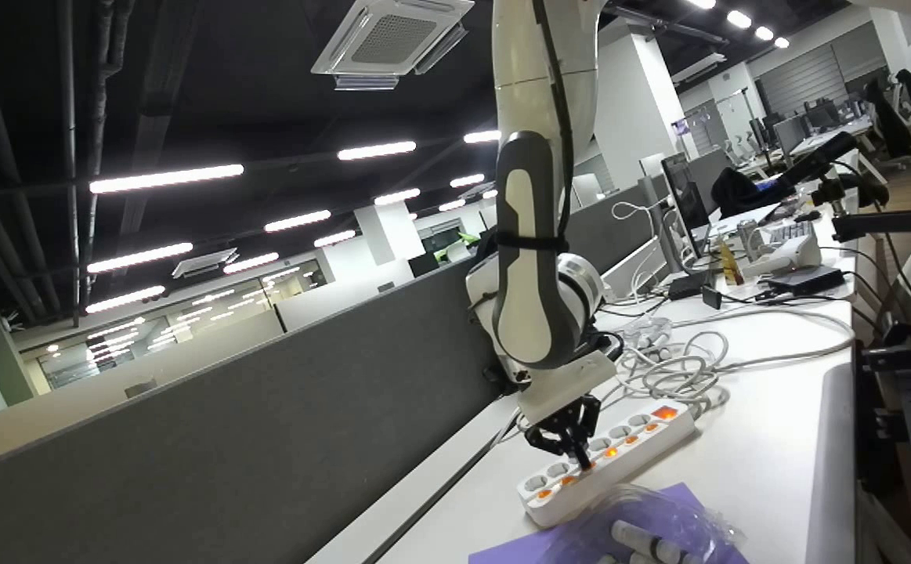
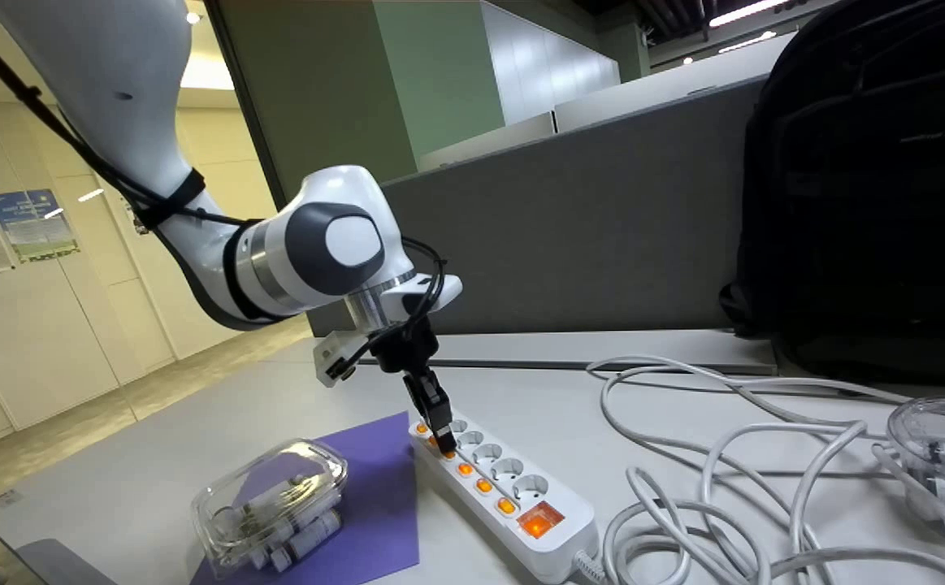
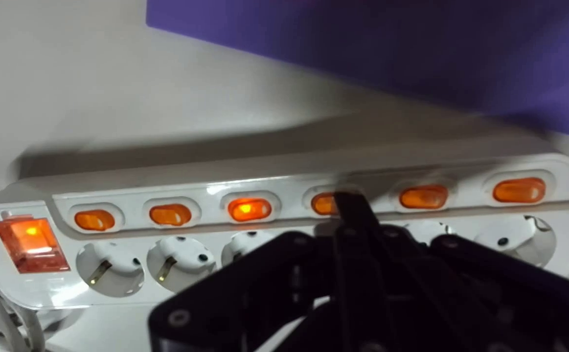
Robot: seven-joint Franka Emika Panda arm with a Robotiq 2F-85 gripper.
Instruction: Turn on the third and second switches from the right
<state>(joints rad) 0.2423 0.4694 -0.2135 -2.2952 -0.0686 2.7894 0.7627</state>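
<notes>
Counting from the right in the wrist view, the third switch [image 3: 322, 203] sits on the white power strip [image 3: 292, 207], just right of the middle. If I push to one side, I could slide off it. If I push too hard, the whole strip could scoot, and then I'd miss the second switch [image 3: 423, 196]. The third switch lies under my gripper [image 3: 350, 198], its right part hidden. The jaws are squeezed together, holding nothing. I can't be sure they touch it. The purple sheet [image 3: 387, 58] covers the upper right.
</notes>
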